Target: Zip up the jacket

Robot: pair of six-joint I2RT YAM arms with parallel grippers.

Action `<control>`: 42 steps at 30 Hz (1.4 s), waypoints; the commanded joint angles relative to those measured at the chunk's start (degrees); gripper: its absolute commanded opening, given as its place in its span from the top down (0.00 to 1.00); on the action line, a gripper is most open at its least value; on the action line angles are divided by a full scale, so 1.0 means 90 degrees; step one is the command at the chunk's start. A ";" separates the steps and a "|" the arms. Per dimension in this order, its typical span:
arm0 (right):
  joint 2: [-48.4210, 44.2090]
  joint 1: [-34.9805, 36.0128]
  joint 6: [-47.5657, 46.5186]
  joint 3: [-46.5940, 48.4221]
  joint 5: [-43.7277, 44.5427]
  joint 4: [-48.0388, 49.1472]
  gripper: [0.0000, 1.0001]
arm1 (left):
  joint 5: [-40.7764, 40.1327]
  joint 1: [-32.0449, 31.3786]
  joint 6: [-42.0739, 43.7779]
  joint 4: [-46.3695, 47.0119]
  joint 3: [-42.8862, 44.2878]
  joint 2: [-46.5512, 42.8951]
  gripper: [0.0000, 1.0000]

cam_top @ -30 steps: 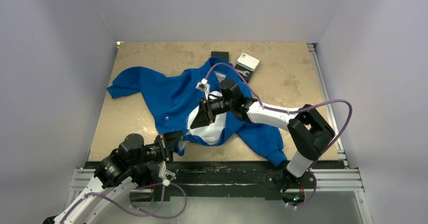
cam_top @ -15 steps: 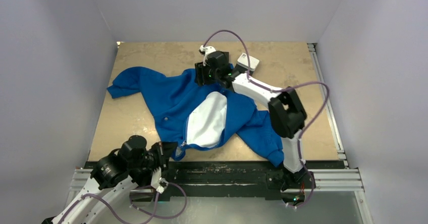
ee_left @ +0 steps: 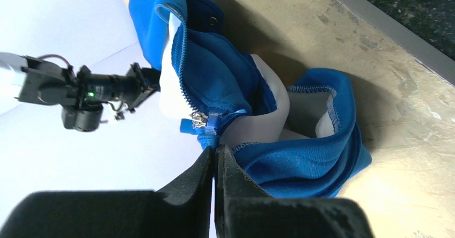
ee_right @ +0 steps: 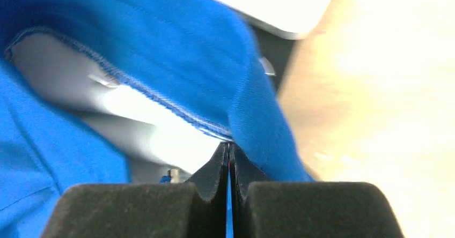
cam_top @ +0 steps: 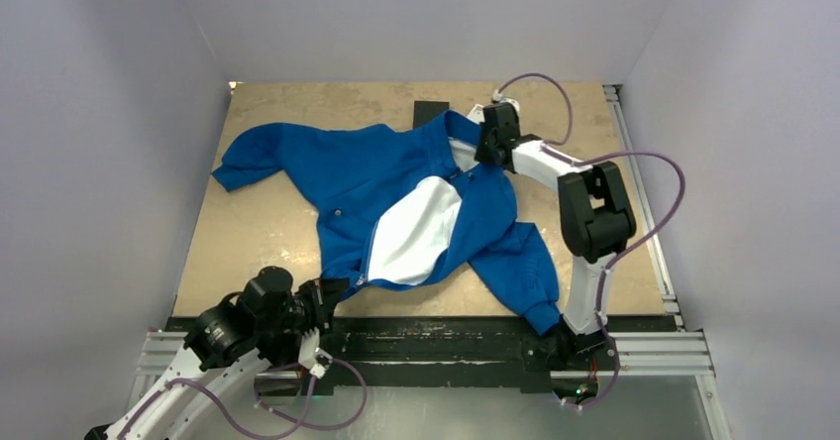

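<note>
Where the blue jacket [cam_top: 347,177] lies spread over the counter [cam_top: 267,237], its front hangs open and the white lining [cam_top: 416,232] shows between the two pairs of fingers; the left fingers [ee_left: 217,153] are pressed together on the blue hem at the near edge, right at the bottom end of the zipper; the silvery slider [ee_left: 199,120] sits just beyond their tips, with the zipper teeth running away from them up the open edge; the right fingers [ee_right: 231,151] are pinched flat on the stitched blue edge of the collar at the far side; most of the cloth stretches between the two grips, one sleeve trailing off well beyond the left fingers, the other bunched near the right arm's base.
</note>
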 commanded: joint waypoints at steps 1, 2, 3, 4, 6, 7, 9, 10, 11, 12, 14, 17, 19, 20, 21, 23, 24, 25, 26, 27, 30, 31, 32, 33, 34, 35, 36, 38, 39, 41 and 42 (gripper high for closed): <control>-0.0744 0.0016 0.0498 -0.0517 0.0705 0.0331 0.98 | -0.0074 -0.0020 0.0307 0.0835 -0.0347 0.0154 1.00; -0.0796 0.0003 0.0547 -0.0545 0.0767 0.0283 0.99 | -0.0075 -0.0014 0.0325 0.0943 -0.0399 0.0223 1.00; -0.0859 0.0006 0.0584 -0.0595 0.0861 0.0249 0.99 | -0.0095 -0.0014 0.0354 0.1026 -0.0431 0.0297 1.00; -0.0941 0.0006 0.0602 -0.0683 0.0914 0.0246 0.99 | -0.0107 -0.0015 0.0336 0.1088 -0.0427 0.0370 1.00; -0.1116 0.0004 0.0583 -0.0966 0.0836 0.0384 0.96 | -0.0120 -0.0019 0.0236 0.1117 -0.0354 0.0443 1.00; -0.1125 -0.0003 0.0541 -0.1103 0.0688 0.0533 0.91 | -0.0121 -0.0019 0.0184 0.1074 -0.0305 0.0442 1.00; -0.0855 0.0005 0.0581 -0.1025 0.0532 0.0374 0.80 | -0.0121 -0.0014 0.0178 0.0946 -0.0276 0.0348 1.00; -0.0710 0.0006 0.0514 -0.0865 0.0603 0.0301 0.77 | -0.0114 -0.0019 0.0179 0.0911 -0.0290 0.0234 1.00; -0.0626 0.0061 0.0439 -0.0706 0.0620 0.0304 0.76 | -0.0111 -0.0014 0.0186 0.0875 -0.0310 0.0156 1.00; -0.0653 0.0143 0.0308 -0.0593 0.0623 0.0384 0.79 | -0.0109 -0.0022 0.0206 0.0837 -0.0324 0.0090 1.00; -0.0771 0.0354 -0.0034 -0.0231 0.0558 0.0579 0.83 | -0.0102 -0.0015 0.0206 0.0761 -0.0282 0.0033 1.00; -0.0760 0.0799 -0.0665 0.0335 0.0606 0.0876 0.77 | -0.0163 -0.0019 0.0170 0.0757 -0.0219 0.0124 1.00; -0.0440 0.1057 -0.0941 0.0923 0.0673 0.0673 0.67 | -0.0154 -0.0014 0.0152 0.0785 -0.0198 0.0183 1.00; -0.0274 0.1152 -0.1016 0.1165 0.0663 0.0565 0.59 | -0.0144 -0.0014 0.0152 0.0814 -0.0204 0.0196 1.00; -0.0100 0.1225 -0.1042 0.1396 0.0648 0.0438 0.49 | -0.0141 -0.0014 0.0154 0.0815 -0.0207 0.0192 1.00; 0.0293 0.1261 -0.1008 0.1769 0.0579 0.0128 0.40 | -0.0142 -0.0014 0.0163 0.0807 -0.0205 0.0164 1.00; 0.0504 0.1257 -0.0983 0.1934 0.0575 -0.0040 0.37 | -0.0156 -0.0015 0.0166 0.0805 -0.0198 0.0150 1.00; 0.0665 0.1262 -0.0935 0.2064 0.0493 -0.0233 0.35 | -0.0154 -0.0014 0.0162 0.0812 -0.0178 0.0134 1.00; 0.0824 0.1247 -0.0843 0.2184 0.0523 -0.0421 0.34 | -0.0153 -0.0020 0.0156 0.0807 -0.0162 0.0131 1.00; 0.0947 0.1239 -0.0863 0.2277 0.0665 -0.0522 0.34 | -0.0157 -0.0022 0.0175 0.0802 -0.0154 0.0138 1.00; 0.1023 0.1192 -0.0954 0.2306 0.1199 -0.0744 0.32 | -0.0153 -0.0014 0.0162 0.0824 -0.0136 0.0158 1.00; 0.0967 0.1143 -0.0903 0.2245 0.1265 -0.0813 0.32 | -0.0155 -0.0014 0.0161 0.0831 -0.0136 0.0158 1.00; 0.0842 0.1097 -0.0839 0.2129 0.1299 -0.0778 0.31 | -0.0150 -0.0020 0.0160 0.0854 -0.0139 0.0159 1.00; 0.0691 0.1078 -0.0837 0.1916 0.1326 -0.0634 0.30 | -0.0151 -0.0017 0.0156 0.0862 -0.0141 0.0150 1.00; 0.0521 0.1063 -0.0856 0.1693 0.1324 -0.0455 0.30 | -0.0152 -0.0014 0.0161 0.0873 -0.0145 0.0154 1.00; 0.0396 0.1052 -0.0873 0.1525 0.1319 -0.0367 0.29 | -0.0148 -0.0015 0.0161 0.0875 -0.0156 0.0158 1.00; 0.0321 0.1043 -0.0879 0.1454 0.1351 -0.0386 0.29 | -0.0138 -0.0020 0.0160 0.0879 -0.0150 0.0167 1.00; 0.0284 0.1028 -0.0898 0.1375 0.1400 -0.0461 0.28 | -0.0113 -0.0014 0.0166 0.0893 -0.0143 0.0168 1.00; 0.0270 0.0988 -0.0886 0.1315 0.1366 -0.0441 0.27 | -0.0102 -0.0019 0.0163 0.0906 -0.0137 0.0168 1.00; 0.0321 0.0855 -0.0820 0.1232 0.0929 -0.0274 0.26 | -0.0085 -0.0020 0.0166 0.0936 -0.0140 0.0173 1.00; 0.0381 0.0753 -0.0745 0.1245 0.0699 -0.0232 0.26 | -0.0085 -0.0016 0.0166 0.0954 -0.0156 0.0178 1.00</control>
